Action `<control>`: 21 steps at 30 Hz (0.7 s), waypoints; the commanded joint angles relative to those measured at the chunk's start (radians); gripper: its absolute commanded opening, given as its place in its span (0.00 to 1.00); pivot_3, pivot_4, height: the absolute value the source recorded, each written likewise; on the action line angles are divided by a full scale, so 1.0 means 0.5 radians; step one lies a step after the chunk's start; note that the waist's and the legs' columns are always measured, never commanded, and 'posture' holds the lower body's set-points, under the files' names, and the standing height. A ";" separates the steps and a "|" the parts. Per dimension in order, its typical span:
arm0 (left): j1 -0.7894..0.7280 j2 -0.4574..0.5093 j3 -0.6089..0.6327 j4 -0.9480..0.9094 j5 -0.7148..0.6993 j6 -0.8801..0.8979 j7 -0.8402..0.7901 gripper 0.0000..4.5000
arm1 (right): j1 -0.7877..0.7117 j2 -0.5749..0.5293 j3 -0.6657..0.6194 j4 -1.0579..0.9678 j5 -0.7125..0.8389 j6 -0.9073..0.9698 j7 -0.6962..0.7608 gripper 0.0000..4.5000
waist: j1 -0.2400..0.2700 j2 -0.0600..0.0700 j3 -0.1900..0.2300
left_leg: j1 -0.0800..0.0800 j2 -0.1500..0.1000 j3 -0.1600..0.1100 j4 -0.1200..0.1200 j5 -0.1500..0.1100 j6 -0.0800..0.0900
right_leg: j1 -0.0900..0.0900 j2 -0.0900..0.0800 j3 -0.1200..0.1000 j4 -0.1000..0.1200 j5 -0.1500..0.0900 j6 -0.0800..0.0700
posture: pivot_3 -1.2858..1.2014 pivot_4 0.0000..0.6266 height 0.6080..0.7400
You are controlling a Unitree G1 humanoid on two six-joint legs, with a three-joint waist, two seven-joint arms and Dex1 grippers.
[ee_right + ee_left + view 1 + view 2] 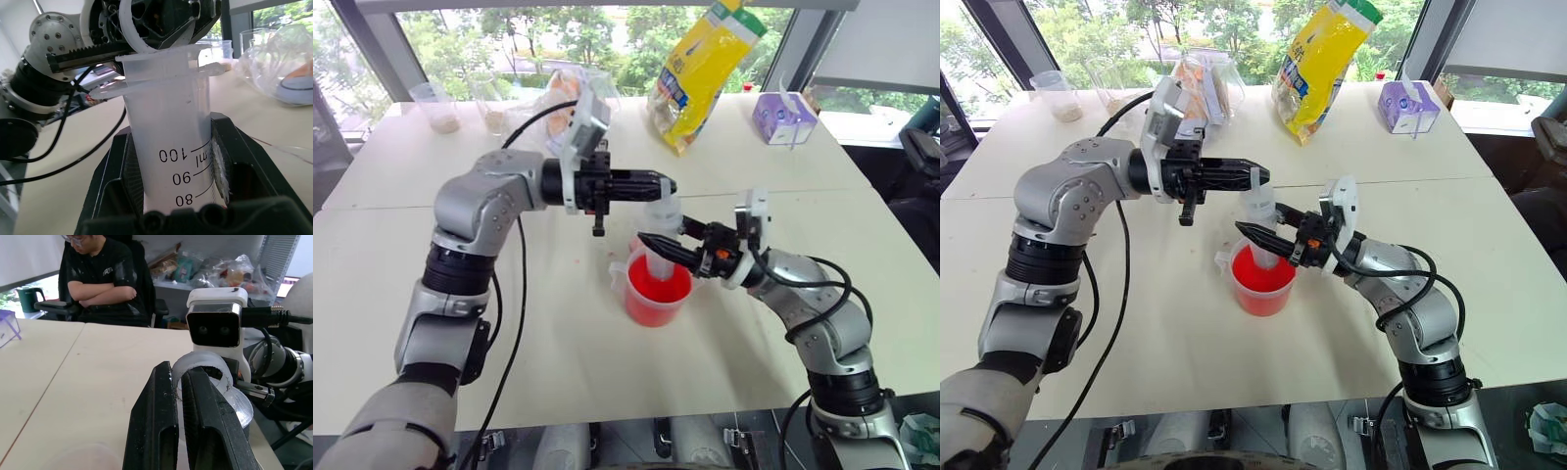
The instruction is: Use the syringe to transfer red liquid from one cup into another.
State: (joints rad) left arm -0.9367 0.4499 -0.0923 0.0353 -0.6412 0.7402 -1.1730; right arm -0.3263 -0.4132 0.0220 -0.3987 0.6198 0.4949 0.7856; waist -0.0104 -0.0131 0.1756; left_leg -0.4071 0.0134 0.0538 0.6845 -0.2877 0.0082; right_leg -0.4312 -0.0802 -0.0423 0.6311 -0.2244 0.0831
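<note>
Right gripper [651,242]: closed round the barrel of the large clear plastic syringe [171,147], fingers clamped on either side below the top graduation mark.
Syringe: stands nearly upright with its lower end inside the clear spouted measuring beaker [657,289], at the middle of the pale table [558,333], between the two arms.
Red liquid [658,287]: bright translucent red-orange, fills much of the beaker; none to be seen in the barrel's upper part.
Left gripper [668,186]: level, reaching across from the robot's left; its black fingers [161,431] are pinched together on the white ring at the plunger's top [203,369].
Step in hand: judged to be drawing liquid up, barely begun.
Doing it well: pull the plunger straight along the barrel, slowly; keep the right grip firm and the tip submerged so no air enters; avoid tipping the beaker.
Far side: yellow bag [700,73], purple carton [783,117], clear cups with beige grains [437,108].
</note>
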 commanded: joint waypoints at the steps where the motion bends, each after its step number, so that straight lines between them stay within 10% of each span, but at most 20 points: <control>1: -0.128 -0.002 0.129 -0.044 -0.111 0.027 0.004 0.01 | 0.016 -0.021 0.037 -0.107 0.071 0.027 0.053 0.33 | 0.001 0.000 0.000 | 0.000 0.000 0.000 0.000 0.000 0.000 | 0.000 0.000 0.000 0.000 0.000 0.000 | 0.52 0.24 1.00; 21: -0.287 0.030 0.244 0.036 -0.174 0.006 0.049 0.01 | 0.137 -0.041 0.107 -0.015 0.052 -0.046 0.102 0.33 | 0.000 0.000 0.000 | 0.000 0.000 0.000 0.000 0.000 0.000 | 0.000 0.000 0.000 0.000 0.000 0.000 | 0.52 0.24 1.00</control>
State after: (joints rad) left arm -1.0042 0.4537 -0.0843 0.0624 -0.6893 0.7819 -1.1768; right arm -0.2888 -0.4139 0.0191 -0.4052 0.6515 0.4507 0.7895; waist -0.0103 -0.0131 0.1756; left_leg -0.4070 0.0133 0.0536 0.6845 -0.2877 0.0082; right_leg -0.4310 -0.0802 -0.0423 0.6311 -0.2244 0.0831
